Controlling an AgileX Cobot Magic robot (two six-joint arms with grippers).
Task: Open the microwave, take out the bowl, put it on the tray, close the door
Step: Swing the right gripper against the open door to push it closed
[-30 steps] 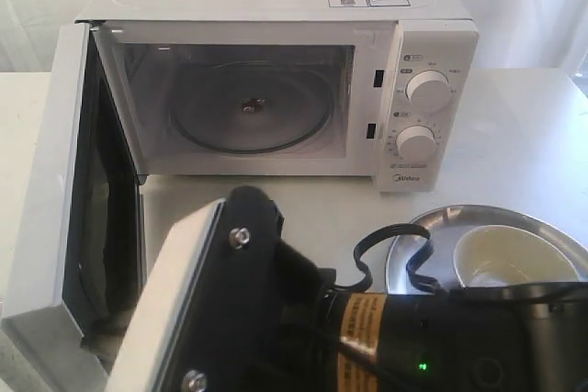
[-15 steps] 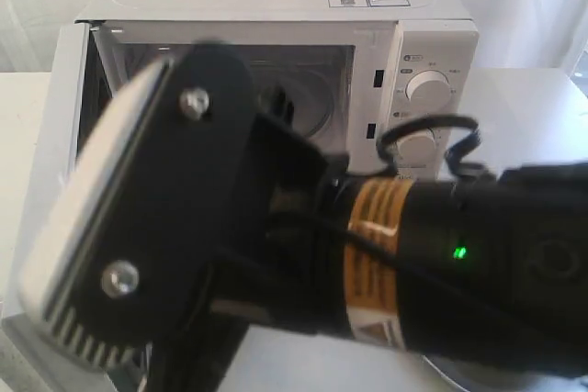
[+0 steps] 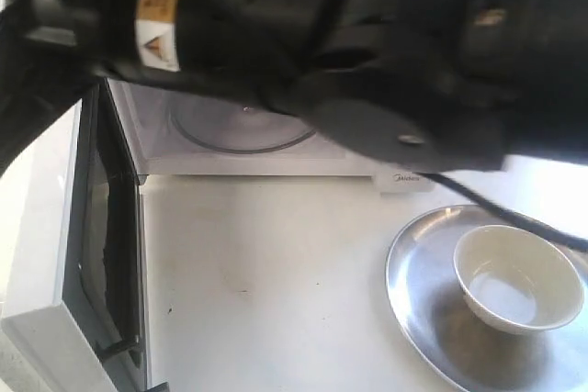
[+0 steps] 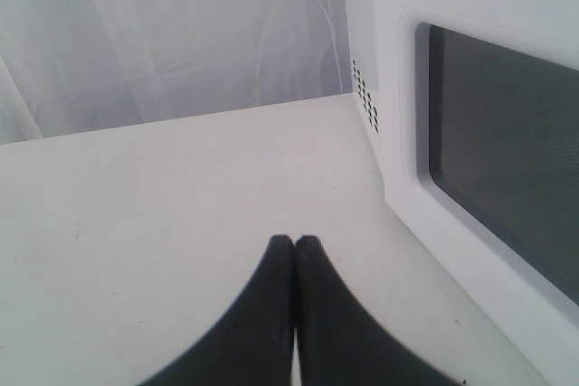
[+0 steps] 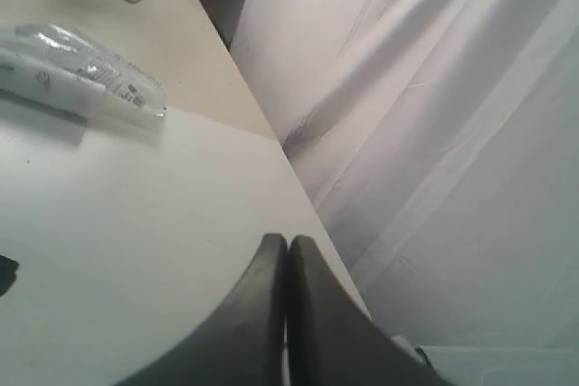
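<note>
The microwave (image 3: 257,161) stands at the back with its cavity and glass turntable (image 3: 241,131) showing, nothing on it. The door (image 3: 103,227) hangs wide open on the left; its dark window (image 4: 502,155) also fills one side of the left wrist view. The cream bowl (image 3: 516,278) sits upright in the silver tray (image 3: 421,268) at the front right. My left gripper (image 4: 295,241) is shut and empty over bare table beside the door's outer face. My right gripper (image 5: 288,241) is shut and empty near a table edge.
A black arm (image 3: 367,34) crosses the top of the exterior view close to the camera, hiding the microwave's upper half and knobs. In the right wrist view a clear plastic packet (image 5: 81,74) lies on the table, with white curtain (image 5: 434,133) beyond the edge.
The black arm has swept from the lower part of the exterior view up to its top, uncovering the tray with the bowl. Bowl, tray and open door have not moved.
</note>
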